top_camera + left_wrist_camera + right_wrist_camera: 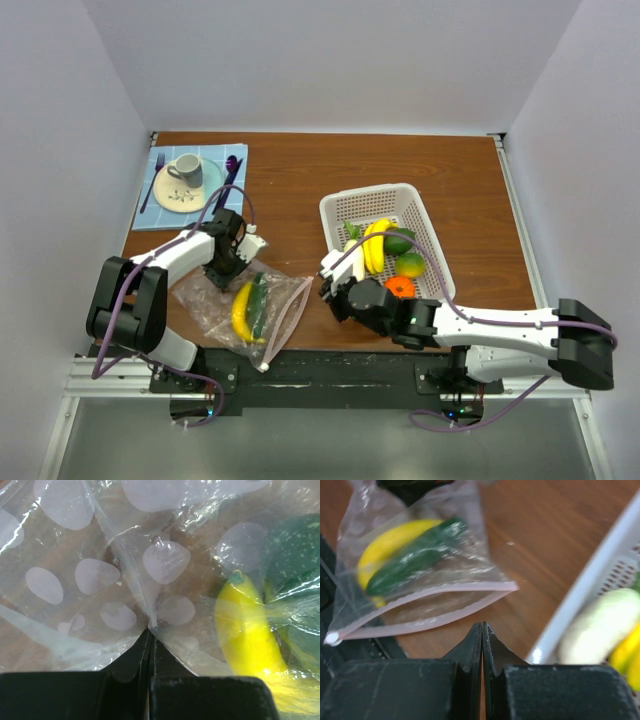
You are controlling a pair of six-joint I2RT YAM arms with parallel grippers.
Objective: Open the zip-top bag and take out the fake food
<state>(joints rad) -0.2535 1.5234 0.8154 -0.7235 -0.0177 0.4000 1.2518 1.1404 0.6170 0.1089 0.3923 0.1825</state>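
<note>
The zip-top bag is lying flat on the brown wooden table, on the left arm's side of the white basket and slightly nearer the arm bases than it. Its plastic is clear and crinkly, printed with pale oval spots, and a pink zip strip is running along the mouth, which is facing the basket; the two lips are looking slightly parted. Inside the bag, a smooth yellow banana and a dark green speckled piece are lying side by side.

The left gripper is pinching a pleat of the bag's plastic at the end away from the basket, jaws closed on the film. The right gripper is hanging between the bag's mouth and the basket's near corner, fingers pressed together with nothing between them.

The basket is rectangular with perforated walls, and it is holding another banana, a white oblong piece, an orange and green pieces. Far from the basket, at the table's back corner on the left arm's side, a blue cloth is carrying a plate, a cup and cutlery.

The bag's zip corner is reaching the table's near edge, while bare wood is stretching behind the basket and between it and the cloth
</note>
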